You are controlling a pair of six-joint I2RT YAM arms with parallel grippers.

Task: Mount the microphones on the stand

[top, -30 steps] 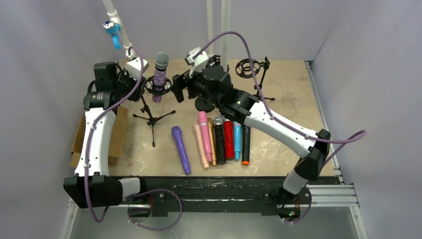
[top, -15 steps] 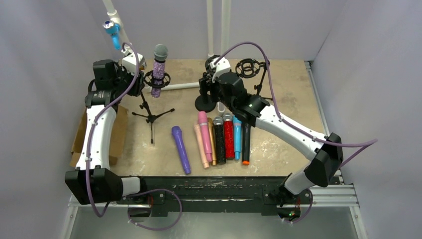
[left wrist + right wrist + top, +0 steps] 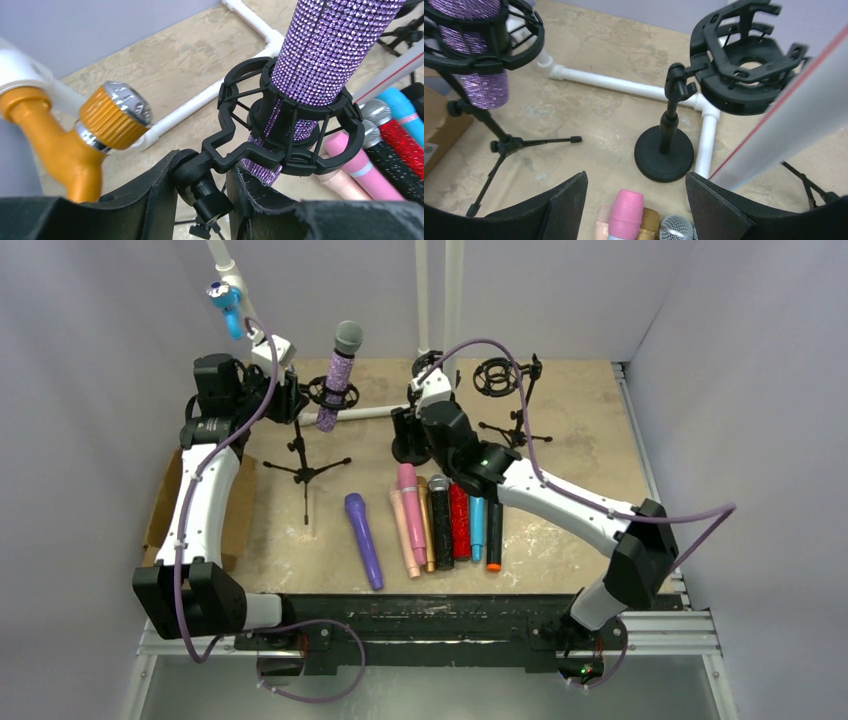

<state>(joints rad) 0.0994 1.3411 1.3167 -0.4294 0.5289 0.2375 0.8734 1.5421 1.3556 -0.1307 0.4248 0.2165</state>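
Note:
A purple glitter microphone (image 3: 342, 370) with a grey mesh head sits tilted in the black shock mount (image 3: 292, 132) of the tripod stand (image 3: 303, 468). My left gripper (image 3: 202, 175) is shut on that stand's swivel joint, just below the mount. My right gripper (image 3: 636, 200) hangs open over the pink microphone's head (image 3: 626, 210), touching nothing. The pink one (image 3: 410, 490) lies in a row with peach, gold, black, red glitter (image 3: 460, 520) and blue ones. A purple microphone (image 3: 363, 538) lies apart to the left.
A round-base stand (image 3: 664, 155) carries an empty shock mount (image 3: 744, 60). A second empty tripod stand (image 3: 500, 375) is at the back right. White pipes (image 3: 624, 85) run along the floor and upright at the back. A cardboard box (image 3: 235, 515) lies left. A blue tap (image 3: 228, 305) hangs top left.
My right gripper drew back from the purple glitter microphone and came over the row, its jaws narrowing a little. The left gripper shifted the mount and microphone back and right.

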